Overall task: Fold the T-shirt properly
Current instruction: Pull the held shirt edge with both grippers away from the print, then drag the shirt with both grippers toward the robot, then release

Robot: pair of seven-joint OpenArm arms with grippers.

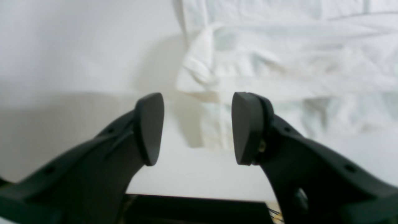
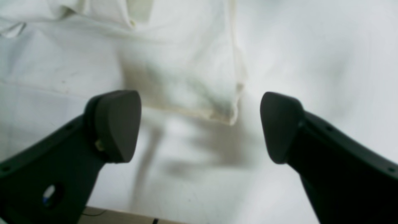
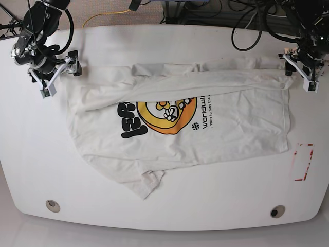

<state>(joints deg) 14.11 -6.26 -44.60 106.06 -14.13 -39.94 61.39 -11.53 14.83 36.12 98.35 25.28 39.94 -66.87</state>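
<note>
Left wrist view: one left gripper point(image 1: 197, 129) was recorded with its two black pads point(image 1: 150, 129) standing apart and nothing between them. It hung above the white table point(image 1: 77, 62). One rumpled edge of the T-shirt point(image 1: 279, 62) lay beyond the pads, clear of both.

Right wrist view: one right gripper point(image 2: 200, 126) was spread wide, its two pads point(image 2: 116, 124) well apart and holding nothing. One hemmed corner of the T-shirt point(image 2: 186, 71) lay on the table point(image 2: 326, 62) past the gap, touching neither pad.

Base view: one T-shirt point(image 3: 226, 134) lay spread across the middle of the table point(image 3: 164, 206), its far part folded over on itself. The print showed one orange-yellow round graphic point(image 3: 167, 116), black lettering partly covered by the fold, and one line of small black text. One sleeve point(image 3: 146, 182) pointed toward the near edge. The right gripper point(image 3: 49, 85) stood at the shirt's far corner on the picture's left; the left gripper point(image 3: 306, 77) stood at the far corner on the picture's right. Two round holes point(image 3: 52, 206) sat in the table's near edge, and one red rectangular marking point(image 3: 303, 162) lay beside the shirt on the picture's right.
</note>
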